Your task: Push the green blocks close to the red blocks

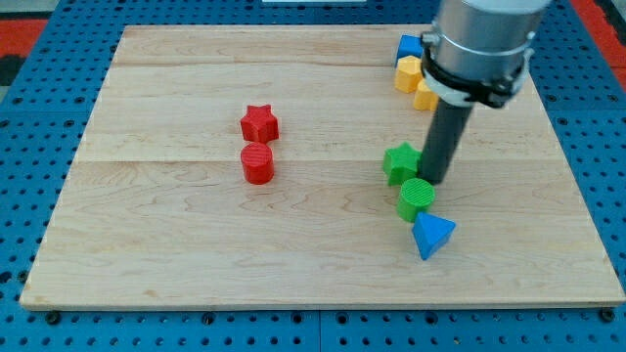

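A red star block [259,123] and a red cylinder block [258,163] sit close together left of the board's centre. A green star block [400,162] and a green cylinder block [417,198] sit right of centre, touching or nearly touching each other. My tip [433,180] stands just right of the green star and just above the green cylinder, right against both. The rod rises from there to the arm's grey body at the view's top right.
A blue triangular block [431,235] lies just below the green cylinder. A blue block [409,46] and two yellow blocks [408,73] [424,95] sit at the top, partly hidden by the arm. The wooden board [176,254] lies on a blue pegboard.
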You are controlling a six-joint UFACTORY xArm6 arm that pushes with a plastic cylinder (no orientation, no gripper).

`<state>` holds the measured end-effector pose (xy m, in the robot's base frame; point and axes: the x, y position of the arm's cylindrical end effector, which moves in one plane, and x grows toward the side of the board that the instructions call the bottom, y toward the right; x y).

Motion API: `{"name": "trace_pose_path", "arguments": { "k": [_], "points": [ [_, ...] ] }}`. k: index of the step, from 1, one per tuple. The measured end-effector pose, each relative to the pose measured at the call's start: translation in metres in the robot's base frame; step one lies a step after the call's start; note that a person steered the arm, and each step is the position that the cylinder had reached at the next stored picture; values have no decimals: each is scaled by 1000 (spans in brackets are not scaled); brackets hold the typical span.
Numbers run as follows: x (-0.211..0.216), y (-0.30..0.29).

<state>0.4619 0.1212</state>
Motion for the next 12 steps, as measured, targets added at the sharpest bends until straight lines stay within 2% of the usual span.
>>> {"name": "trace_pose_path", "arguments": {
  "k": [1, 2, 3, 4, 5, 6, 7, 8, 9, 12],
  "points": [
    [-15, -25],
    [-16, -15],
    [-14, 41],
    [-23, -18],
    [-32, -106],
    [-34, -27],
    [-6, 73],
    [64, 105],
    [94, 70],
    [30, -102]
  ]
}}
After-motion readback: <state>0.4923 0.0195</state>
